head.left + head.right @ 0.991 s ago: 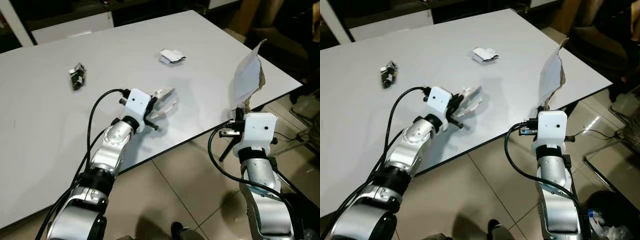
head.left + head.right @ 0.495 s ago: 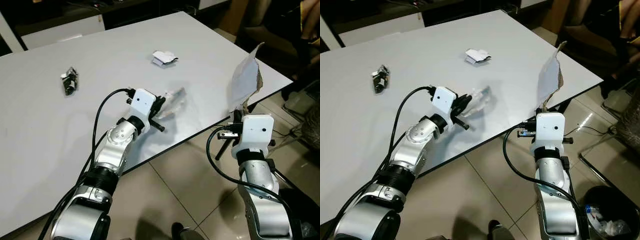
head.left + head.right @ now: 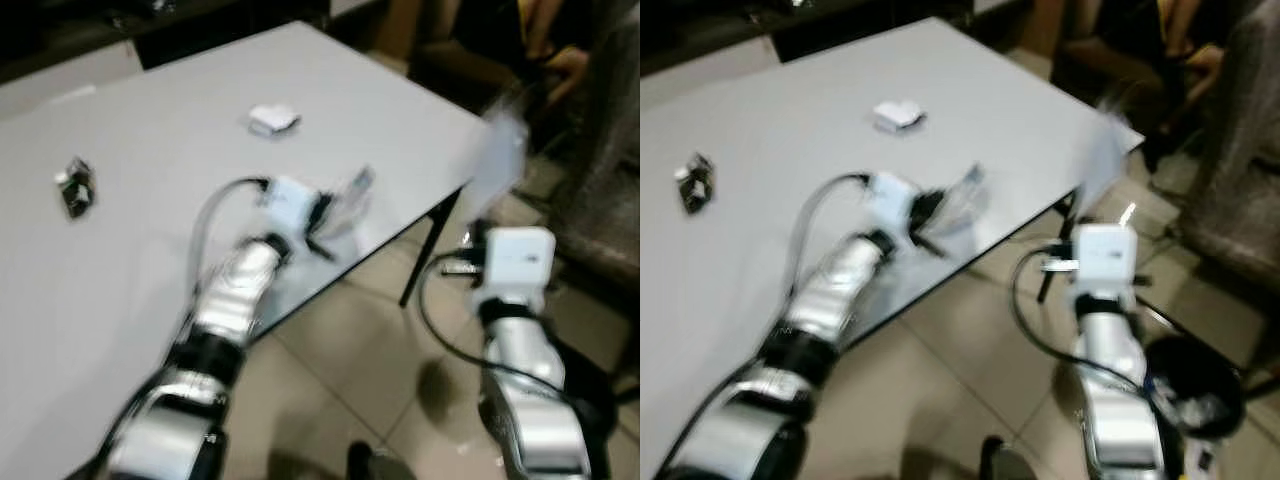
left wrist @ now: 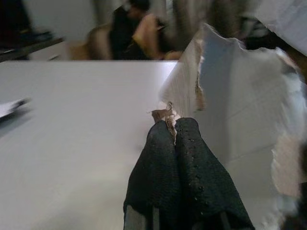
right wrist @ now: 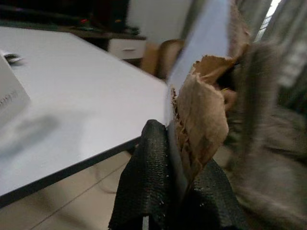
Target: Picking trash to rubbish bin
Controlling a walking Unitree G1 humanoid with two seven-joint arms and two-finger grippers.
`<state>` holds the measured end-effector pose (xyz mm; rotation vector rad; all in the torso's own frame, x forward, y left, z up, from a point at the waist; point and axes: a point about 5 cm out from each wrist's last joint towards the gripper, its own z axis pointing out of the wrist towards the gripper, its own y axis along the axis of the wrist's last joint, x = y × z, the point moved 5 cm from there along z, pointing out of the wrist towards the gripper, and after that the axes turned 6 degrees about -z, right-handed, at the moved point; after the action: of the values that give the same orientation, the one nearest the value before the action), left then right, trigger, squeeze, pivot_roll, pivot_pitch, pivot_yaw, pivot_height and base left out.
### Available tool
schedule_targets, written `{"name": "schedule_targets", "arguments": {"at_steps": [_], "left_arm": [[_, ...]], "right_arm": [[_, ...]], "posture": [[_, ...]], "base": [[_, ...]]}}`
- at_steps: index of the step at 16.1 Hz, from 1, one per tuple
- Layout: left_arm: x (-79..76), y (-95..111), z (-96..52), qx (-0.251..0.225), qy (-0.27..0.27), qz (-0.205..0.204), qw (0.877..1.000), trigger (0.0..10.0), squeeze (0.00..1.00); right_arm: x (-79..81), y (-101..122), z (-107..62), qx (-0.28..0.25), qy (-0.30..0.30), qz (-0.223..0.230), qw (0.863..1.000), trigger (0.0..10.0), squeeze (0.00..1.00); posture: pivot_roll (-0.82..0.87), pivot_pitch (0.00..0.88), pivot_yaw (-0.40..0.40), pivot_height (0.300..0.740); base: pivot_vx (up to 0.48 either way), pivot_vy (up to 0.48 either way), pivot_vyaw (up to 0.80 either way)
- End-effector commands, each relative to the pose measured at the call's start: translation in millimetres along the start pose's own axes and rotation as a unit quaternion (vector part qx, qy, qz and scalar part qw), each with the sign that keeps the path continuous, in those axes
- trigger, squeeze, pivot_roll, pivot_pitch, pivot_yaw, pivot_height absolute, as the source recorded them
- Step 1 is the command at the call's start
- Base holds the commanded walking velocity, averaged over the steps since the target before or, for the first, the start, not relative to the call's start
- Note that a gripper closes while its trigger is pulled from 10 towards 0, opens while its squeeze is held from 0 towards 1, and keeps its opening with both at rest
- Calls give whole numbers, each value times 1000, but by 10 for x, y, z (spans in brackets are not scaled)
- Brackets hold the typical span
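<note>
Both eye views are blurred. My left gripper [image 3: 338,208] is shut on a torn pale paper scrap [image 3: 356,190] just above the white table [image 3: 160,150], near its front edge. In the left wrist view the black fingers [image 4: 192,143] pinch that scrap [image 4: 235,91]. My right gripper [image 3: 484,222] is off the table's corner, shut on a torn white and brown paper piece [image 3: 502,148] that stands upright; the right wrist view shows its ragged brown edge [image 5: 204,108]. A black rubbish bin [image 3: 1200,395] with trash inside stands on the floor by my right arm.
A crumpled white scrap [image 3: 272,119] and a dark wrapper [image 3: 75,187] lie on the table farther back. A table leg [image 3: 428,250] drops between my arms. A person [image 3: 555,25] sits at the far right, beside grey draped fabric [image 3: 605,140]. Tiled floor [image 3: 380,400] lies below.
The whole picture has shifted and blurred, so the camera has moved; the bin now shows more fully. Both grippers still hold their paper, the left one nearer the table's edge.
</note>
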<state>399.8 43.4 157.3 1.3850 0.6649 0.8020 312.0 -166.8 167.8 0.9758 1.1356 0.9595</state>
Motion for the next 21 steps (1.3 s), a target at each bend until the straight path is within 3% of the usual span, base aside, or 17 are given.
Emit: {"name": "schedule_targets", "arguments": {"at_steps": [1, 12, 21], "left_arm": [[60, -7, -18, 6, 4, 5, 1000, 10000, 0], [24, -20, -1, 7, -3, -1, 1000, 10000, 0], [21, -48, -16, 8, 5, 0, 1000, 10000, 0]], "right_arm": [[41, 18, -10, -1, 3, 5, 1000, 10000, 0], [40, 45, -1, -4, 3, 4, 1000, 10000, 0], [20, -19, -153, 9, 0, 5, 1000, 10000, 0]], "posture": [[90, 101, 18, 740], [90, 101, 18, 740], [83, 95, 18, 740]], "base": [[0, 0, -756], [0, 0, -756], [0, 0, -756]]}}
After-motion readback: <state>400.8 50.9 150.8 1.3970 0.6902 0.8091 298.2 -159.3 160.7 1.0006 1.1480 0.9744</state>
